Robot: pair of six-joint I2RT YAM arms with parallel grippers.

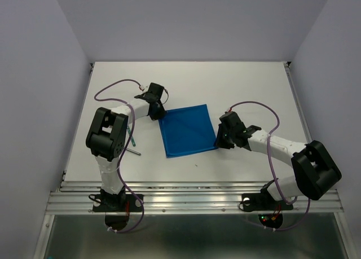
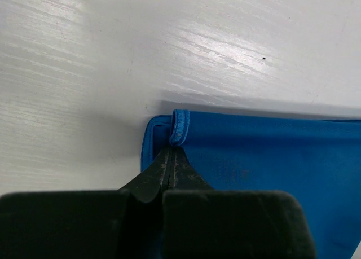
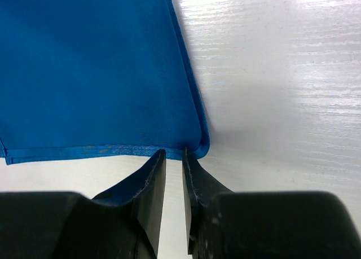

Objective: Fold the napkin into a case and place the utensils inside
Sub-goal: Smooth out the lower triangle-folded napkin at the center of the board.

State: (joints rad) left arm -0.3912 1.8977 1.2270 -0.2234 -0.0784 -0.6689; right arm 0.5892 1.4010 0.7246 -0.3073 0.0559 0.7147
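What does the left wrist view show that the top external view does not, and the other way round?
Only left wrist: the left gripper pinched shut on the napkin at its corner hem, a small loop poking past the tips. Only top: the whole napkin, the utensils left of it, the right gripper at its near right corner. Both: the blue cloth on the white table.

Top view high overhead, facing down; 2 wrist views close (opposite corners), all sharing napkin [image 1: 188,130].
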